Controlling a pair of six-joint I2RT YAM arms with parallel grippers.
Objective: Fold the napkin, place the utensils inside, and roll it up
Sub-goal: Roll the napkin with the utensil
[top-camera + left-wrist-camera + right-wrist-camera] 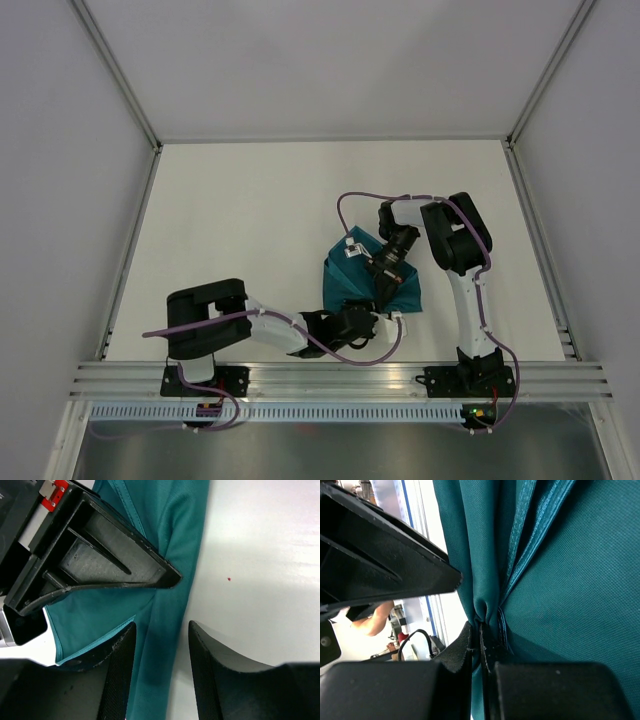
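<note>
Your right jaws are pinched shut on a gathered fold of the napkin, and the teal cloth bunches into pleats right at their tips. Your left jaws stand apart, with one finger on each side of a narrow band of the napkin's edge. The cloth runs between them, and neither finger can be seen pressing on it. One finger of the right jaws shows just beyond them, lying over the cloth. From above, the napkin sits crumpled in a rough triangle on the white table, right of the middle and toward the near edge. The right arm reaches onto it from the far side. The left arm comes in low from the near left, and the two sets of jaws are close together at the cloth's near part.
</note>
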